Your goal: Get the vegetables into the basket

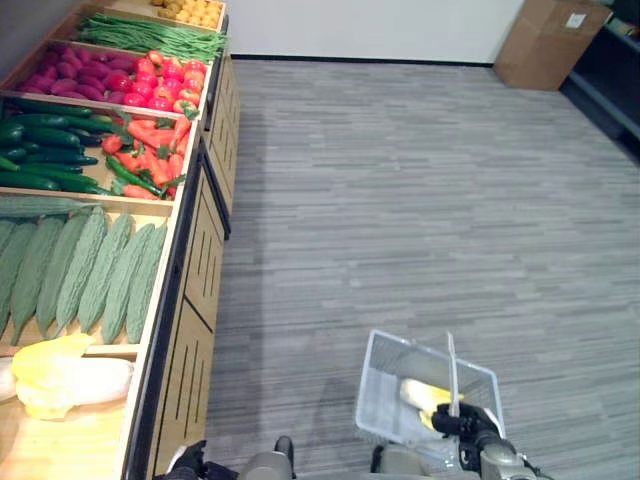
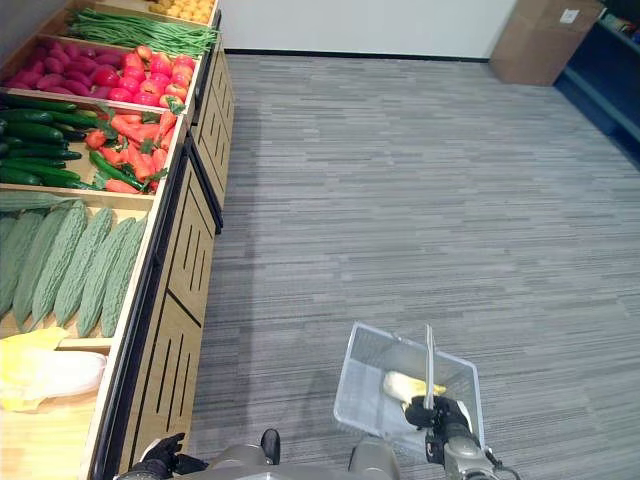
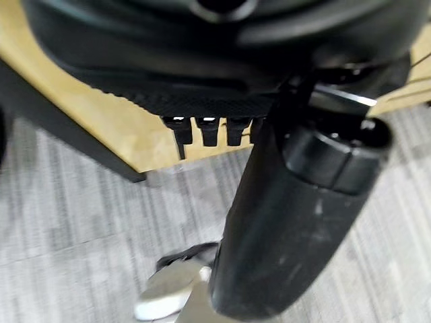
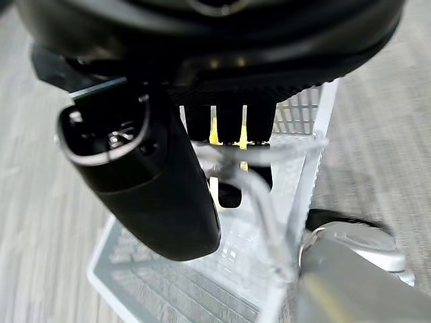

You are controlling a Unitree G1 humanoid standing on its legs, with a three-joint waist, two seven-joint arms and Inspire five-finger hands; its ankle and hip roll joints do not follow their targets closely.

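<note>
Basket (image 1: 400,385): pale grey plastic, carried over the floor; one pale yellow-white vegetable (image 1: 425,394) inside.
Right hand (image 1: 462,420): curled round the basket handle (image 1: 453,372).
Left hand (image 2: 160,458): fingers spread open, holding nothing.
Shelf (image 1: 175,270): wooden bins of bumpy gourds (image 1: 90,270), cucumbers, orange-red carrots.

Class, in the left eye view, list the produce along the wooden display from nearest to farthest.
Pale cabbage → bitter gourds → cucumbers → purple vegetables with red tomatoes → green beans → yellow produce.

A pale vegetable (image 1: 425,394) lies partly hidden behind the basket (image 1: 385,375) handle, while the cabbage (image 1: 60,380) is cut off at the frame's edge.
</note>
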